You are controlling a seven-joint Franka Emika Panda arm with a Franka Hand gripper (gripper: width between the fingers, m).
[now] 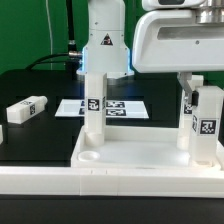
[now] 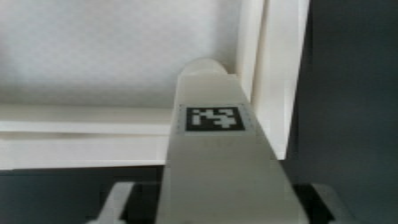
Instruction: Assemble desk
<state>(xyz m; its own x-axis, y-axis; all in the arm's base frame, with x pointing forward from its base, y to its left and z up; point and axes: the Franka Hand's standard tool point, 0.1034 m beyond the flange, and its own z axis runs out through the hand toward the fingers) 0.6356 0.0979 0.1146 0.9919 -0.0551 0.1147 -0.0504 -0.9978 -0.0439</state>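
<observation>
The white tray-like tabletop (image 1: 130, 155) lies at the front, and its rim (image 2: 267, 70) also shows in the wrist view. One tagged white leg (image 1: 93, 105) stands upright at the tray's back corner on the exterior view's left. My gripper (image 1: 200, 90) is at the tray's end on the exterior view's right, shut on an upright tagged leg (image 1: 207, 125). In the wrist view that leg (image 2: 217, 140) runs out from between my fingers (image 2: 134, 200), and its tip is over the tray floor beside the rim. Another tagged leg (image 1: 187, 112) stands close beside it.
A loose tagged leg (image 1: 25, 108) lies on the black table at the exterior view's left. The marker board (image 1: 115, 106) lies behind the tray. A long white rail (image 1: 100, 187) runs along the front. The arm's base (image 1: 103, 40) stands at the back.
</observation>
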